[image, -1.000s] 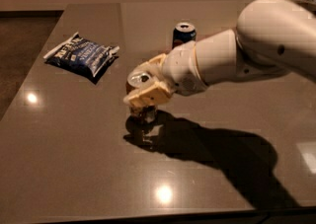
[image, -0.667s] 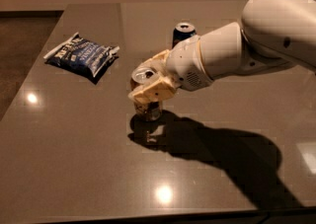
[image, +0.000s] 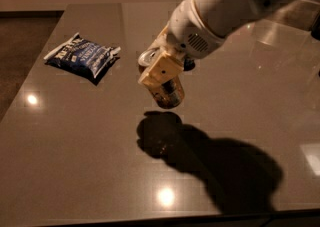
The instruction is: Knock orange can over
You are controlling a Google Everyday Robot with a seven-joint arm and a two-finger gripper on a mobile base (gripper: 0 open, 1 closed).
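The orange can (image: pixel 169 94) has a tan-orange body and a silver top. It hangs tilted in the air above the dark table (image: pixel 75 141), top to the upper left, and its shadow lies apart from it on the table below. My gripper (image: pixel 162 78) is shut on the can. One cream finger (image: pixel 158 72) lies across the can's near side; the other finger is hidden behind it. The white arm reaches in from the upper right.
A blue snack bag (image: pixel 82 57) lies at the table's left. A dark shape (image: pixel 189 64) just behind my wrist may be the dark blue can, mostly hidden by the arm. The table's front edge runs along the bottom of the view.
The arm has risen with the orange can in the gripper, so the can is off the table and its shadow lies apart from it. The arm now covers the blue can.
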